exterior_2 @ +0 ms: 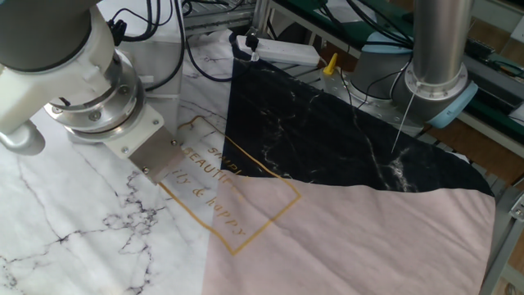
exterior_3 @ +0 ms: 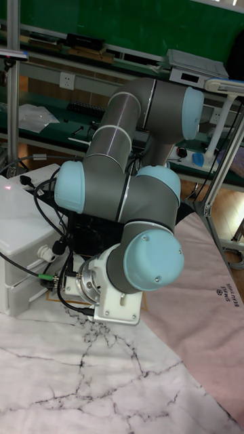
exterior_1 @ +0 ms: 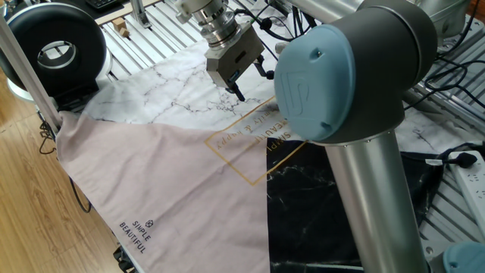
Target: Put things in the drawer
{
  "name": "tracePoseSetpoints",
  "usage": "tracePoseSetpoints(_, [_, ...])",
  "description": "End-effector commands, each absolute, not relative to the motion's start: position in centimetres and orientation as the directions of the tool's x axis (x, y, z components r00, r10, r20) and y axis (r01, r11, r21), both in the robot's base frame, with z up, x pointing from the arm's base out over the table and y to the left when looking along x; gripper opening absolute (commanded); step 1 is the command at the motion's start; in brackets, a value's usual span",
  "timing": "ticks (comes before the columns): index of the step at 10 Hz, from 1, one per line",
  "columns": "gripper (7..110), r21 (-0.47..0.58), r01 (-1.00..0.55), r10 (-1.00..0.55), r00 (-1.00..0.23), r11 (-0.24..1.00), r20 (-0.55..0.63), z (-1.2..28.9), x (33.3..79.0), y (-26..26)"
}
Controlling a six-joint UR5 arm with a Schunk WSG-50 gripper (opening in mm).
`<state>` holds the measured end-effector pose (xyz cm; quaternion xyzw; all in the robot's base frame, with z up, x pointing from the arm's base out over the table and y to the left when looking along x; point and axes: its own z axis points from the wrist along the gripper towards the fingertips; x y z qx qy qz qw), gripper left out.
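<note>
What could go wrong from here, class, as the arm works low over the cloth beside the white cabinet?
1. The gripper hangs close above the marble-print cloth; its fingertips could snag it.
2. Cables trail from the wrist beside the white cabinet; they might catch there.
3. No block shows near the gripper, so the grasp cannot be checked.

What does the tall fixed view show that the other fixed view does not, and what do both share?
Only the tall fixed view shows the arm's blue-capped joints stacked above the cloth. Only the other fixed view shows the gold lettering. Both share the arm's wrist flange, the white marbled cloth and the pink cloth. The tall fixed view shows no wooden block, nor the gripper's fingertips.
</note>
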<state>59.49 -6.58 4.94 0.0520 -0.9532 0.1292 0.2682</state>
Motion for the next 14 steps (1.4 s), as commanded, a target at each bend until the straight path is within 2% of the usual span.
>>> tracePoseSetpoints(1, [66,-0.236,-0.154,-0.003,-0.843,0.959,0.538,5.1,59.1,-6.8])
tracePoseSetpoints(11, [66,-0.295,-0.133,0.059,-0.826,0.946,0.561,5.5,58.7,-7.8])
tracePoseSetpoints(14, [66,-0.257,-0.132,0.027,-0.845,0.957,0.534,5.1,59.9,-7.0])
